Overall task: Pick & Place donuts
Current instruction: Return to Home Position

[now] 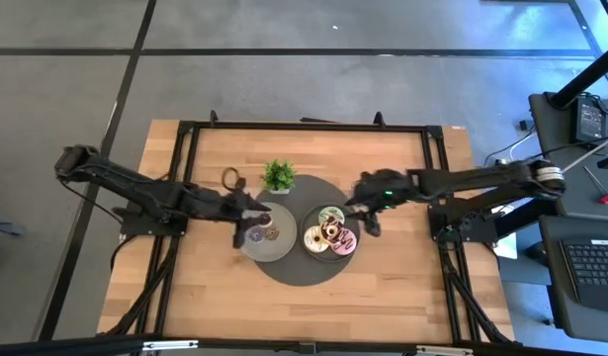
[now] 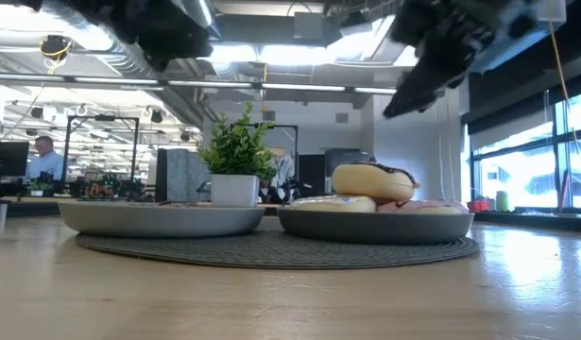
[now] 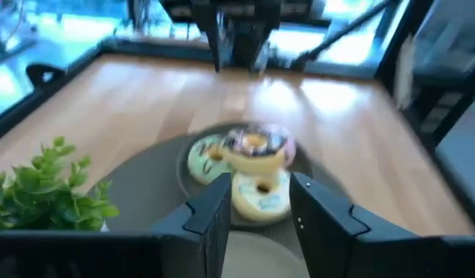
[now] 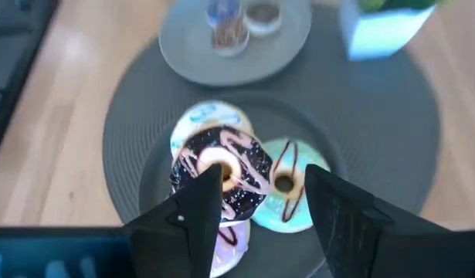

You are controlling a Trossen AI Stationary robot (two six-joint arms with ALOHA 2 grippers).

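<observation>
Donuts look all plated in the middle of the table (image 1: 402, 287), dark donut (image 4: 249, 166) on top; left gripper (image 3: 260, 185) and right gripper (image 4: 264, 174) both empty, fingers apart, so just pull back home

I counted four large donuts (image 4: 222, 171) and three small donuts (image 1: 255, 235), seven in all. Two plates: one grey plate (image 2: 158, 219), one dark plate (image 2: 375, 227). One round mat (image 2: 271, 250). One potted plant (image 2: 235, 151). My own: one left hand (image 3: 256, 201), one right hand (image 4: 264, 174).
</observation>
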